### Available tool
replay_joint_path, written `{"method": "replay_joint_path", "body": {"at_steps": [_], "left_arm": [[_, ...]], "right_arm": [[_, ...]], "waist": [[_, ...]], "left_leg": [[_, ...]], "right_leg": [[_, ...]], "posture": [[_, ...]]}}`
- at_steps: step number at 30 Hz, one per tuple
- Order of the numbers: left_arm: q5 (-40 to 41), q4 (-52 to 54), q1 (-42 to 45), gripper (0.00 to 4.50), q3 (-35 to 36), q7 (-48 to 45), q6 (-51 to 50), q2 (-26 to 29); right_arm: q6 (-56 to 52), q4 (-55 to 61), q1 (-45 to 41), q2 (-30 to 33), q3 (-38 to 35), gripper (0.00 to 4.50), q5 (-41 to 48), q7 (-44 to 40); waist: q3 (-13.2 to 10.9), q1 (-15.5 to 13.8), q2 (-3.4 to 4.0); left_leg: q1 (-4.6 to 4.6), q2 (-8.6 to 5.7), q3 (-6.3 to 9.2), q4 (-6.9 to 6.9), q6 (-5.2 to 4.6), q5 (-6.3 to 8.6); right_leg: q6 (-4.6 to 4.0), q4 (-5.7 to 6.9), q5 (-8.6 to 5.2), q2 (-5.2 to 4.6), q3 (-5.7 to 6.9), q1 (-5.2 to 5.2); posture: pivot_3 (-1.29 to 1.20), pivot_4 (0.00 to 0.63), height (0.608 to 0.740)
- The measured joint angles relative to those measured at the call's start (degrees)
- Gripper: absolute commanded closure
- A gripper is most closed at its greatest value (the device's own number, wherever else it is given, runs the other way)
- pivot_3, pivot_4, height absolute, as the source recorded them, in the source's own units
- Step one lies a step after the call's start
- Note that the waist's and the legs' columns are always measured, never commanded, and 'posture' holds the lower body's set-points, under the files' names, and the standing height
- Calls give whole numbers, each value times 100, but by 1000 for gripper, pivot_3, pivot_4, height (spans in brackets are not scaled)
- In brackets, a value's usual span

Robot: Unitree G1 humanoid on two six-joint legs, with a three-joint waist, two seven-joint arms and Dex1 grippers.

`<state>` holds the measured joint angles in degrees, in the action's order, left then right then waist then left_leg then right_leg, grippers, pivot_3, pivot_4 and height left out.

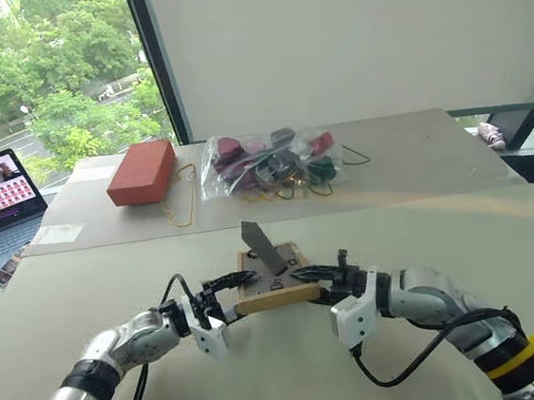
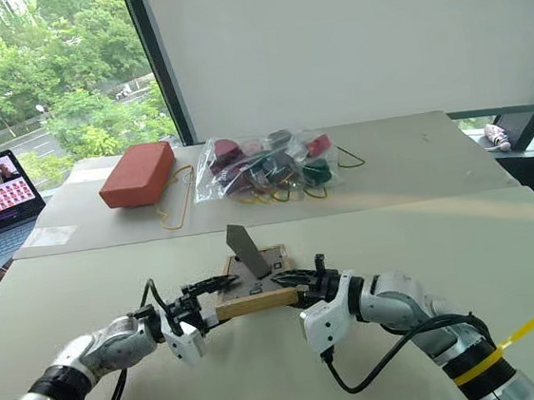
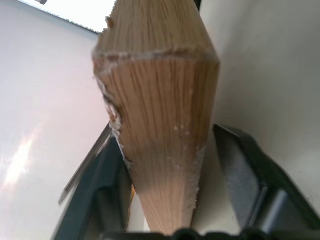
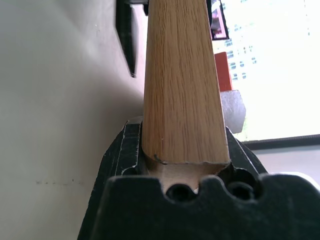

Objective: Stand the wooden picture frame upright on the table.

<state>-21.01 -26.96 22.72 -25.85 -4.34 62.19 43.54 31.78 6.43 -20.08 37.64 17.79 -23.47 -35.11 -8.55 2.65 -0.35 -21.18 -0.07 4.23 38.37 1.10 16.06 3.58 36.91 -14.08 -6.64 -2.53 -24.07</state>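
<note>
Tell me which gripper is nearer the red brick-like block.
Left. The left gripper is open around the wooden picture frame's left end, on the same side as the red block; the right gripper grips the frame's right end, farther away.

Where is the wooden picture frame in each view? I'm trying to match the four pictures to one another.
Left eye view: wooden picture frame low centre, between both pincers, stand flap raised.
Right eye view: low centre, slightly left of middle.
Left wrist view: its wood edge rises up the middle between the fingers.
Right wrist view: wood edge up the centre.
Shared landmark: the beige table.
</note>
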Motion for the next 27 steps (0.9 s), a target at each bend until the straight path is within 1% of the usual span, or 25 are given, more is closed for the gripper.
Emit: {"method": "replay_joint_path", "body": {"at_steps": [1,2,3,4,5,6,7,8,9,11,13,15,16,19,27], "left_arm": [[417,388,-283,1216,121,-161,-273,127],[991,978,-713,1216,386,-320,-667,290],[1293,1283,-947,1216,537,-398,-914,374],[1675,1738,-1285,1216,792,-499,-1302,464],[1888,2041,-1493,1216,934,-556,-1553,490],[2043,2369,-1728,1216,1090,-606,-1843,500],[2193,2863,-2121,1216,1294,-650,-2304,468],[2246,3081,-2299,1216,1354,-665,-2540,384],[2266,3315,-2503,1216,1410,-684,-2841,242],[2245,3550,-2660,1216,1441,-746,-3240,-16],[2220,3639,-2707,1216,1550,-797,-3526,-179],[2227,3711,-2694,1216,1679,-840,-3726,-304],[2261,3771,-2694,1216,1734,-894,-3789,-376],[2397,3996,-2794,1216,1816,-1093,-3983,-546],[2849,4759,-3193,1216,2074,-1525,-4618,-851]], "right_arm": [[-151,0,-66,6,-25,3199,133,-101],[-457,12,-160,27,-139,3199,430,-257],[-708,25,-244,30,-249,3199,643,-371],[-1199,68,-428,25,-389,3199,1053,-564],[-1655,152,-572,26,-525,3199,1395,-734],[-2284,256,-767,16,-642,3199,1822,-918],[-3629,368,-1242,-39,-818,3199,2599,-1168],[-4482,375,-1585,-46,-992,3199,3020,-1245],[-5785,322,-2117,-95,-1233,3199,3632,-1258],[-7393,243,-2819,11,-1602,3199,4312,-1324],[-8510,118,-3277,78,-1666,3199,4831,-1486],[-9286,-126,-3515,5,-1667,3199,5178,-1558],[-9663,-302,-3636,-4,-1649,3199,5330,-1615],[-10295,-654,-3839,-14,-1506,3199,5549,-1723],[-10425,-1114,-3624,-182,-966,3199,5572,-1776]], "waist": [[-4,19,-4],[-8,41,-5],[-10,45,-8],[-12,45,-7],[-14,43,-5],[-15,38,-6],[-19,49,-5],[-20,47,-3],[-22,34,-2],[-22,-29,-4],[-22,-62,-4],[-22,-58,-4],[-22,-50,-3],[-22,-37,-4],[-23,-9,-4]], "left_leg": [[0,1,-1,0,0,0],[0,4,-1,-2,-1,0],[0,5,0,-2,-1,0],[0,5,1,-2,-1,0],[2,6,1,-2,-1,0],[2,6,2,-2,-1,1],[2,6,2,-2,-1,1],[1,5,3,-2,-2,1],[1,6,6,-2,-2,1],[-2,9,19,-5,-7,4],[-4,9,21,-10,-16,9],[-12,8,17,-8,-21,12],[-18,5,14,-8,-21,12],[-21,6,15,-8,-23,13],[-22,6,13,-7,-27,16]], "right_leg": [[-1,4,0,1,-2,-3],[-3,13,1,3,-9,-5],[-3,10,1,3,-9,-4],[-4,9,0,4,-8,-5],[-4,7,0,4,-8,0],[-4,5,0,4,-8,1],[-6,7,1,4,-8,2],[-7,13,2,4,-7,3],[-7,13,2,5,-5,1],[-13,11,-1,11,10,1],[-16,11,-3,12,14,0],[-16,12,-3,11,12,-4],[-16,12,-3,8,8,-9],[-16,11,-3,9,10,-10],[-16,11,-3,9,8,-11]], "posture": [[0,150,740],[0,150,740],[0,150,740],[0,150,740],[0,150,740],[0,150,740],[0,150,740],[0,150,740],[0,150,740],[0,150,740],[0,150,740],[0,150,740],[0,150,740],[0,150,740],[0,150,740]]}}
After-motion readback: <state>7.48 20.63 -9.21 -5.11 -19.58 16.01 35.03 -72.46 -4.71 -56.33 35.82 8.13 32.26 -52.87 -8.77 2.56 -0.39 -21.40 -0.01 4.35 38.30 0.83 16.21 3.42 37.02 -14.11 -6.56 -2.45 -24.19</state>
